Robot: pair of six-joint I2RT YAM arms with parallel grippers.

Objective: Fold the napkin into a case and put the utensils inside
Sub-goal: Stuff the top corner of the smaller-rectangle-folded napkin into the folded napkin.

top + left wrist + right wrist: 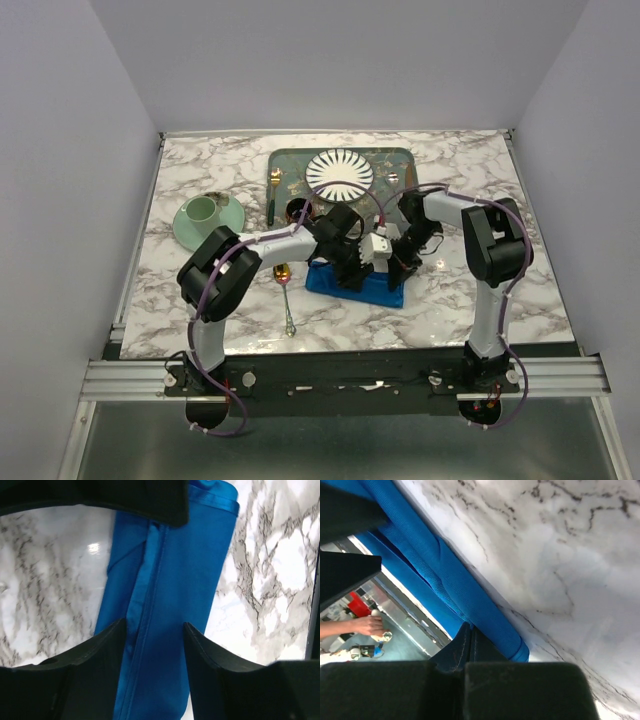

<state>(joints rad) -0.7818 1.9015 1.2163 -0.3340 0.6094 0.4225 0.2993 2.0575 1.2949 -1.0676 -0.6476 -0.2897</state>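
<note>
Left gripper (155, 630): jaws apart, one finger on each side of the long fold of the blue napkin (170, 605). Right gripper (470, 632): jaws together, tips against the napkin's folded edge; whether cloth is pinched cannot be determined. The napkin lies as a narrow band on the marble table (450, 300), under both wrists. The spoon (286, 300) lies near its left end.

The folded bright blue cloth napkin (382, 292) lies mid-table on the white marble tabletop (460, 300), with the small gold-bowled spoon (286, 295) just left of it. Behind them sits the grey-green patterned tray (290, 158) bearing the striped white plate (340, 173), and a pale green cup and saucer (208, 214) stand left of the tray.
</note>
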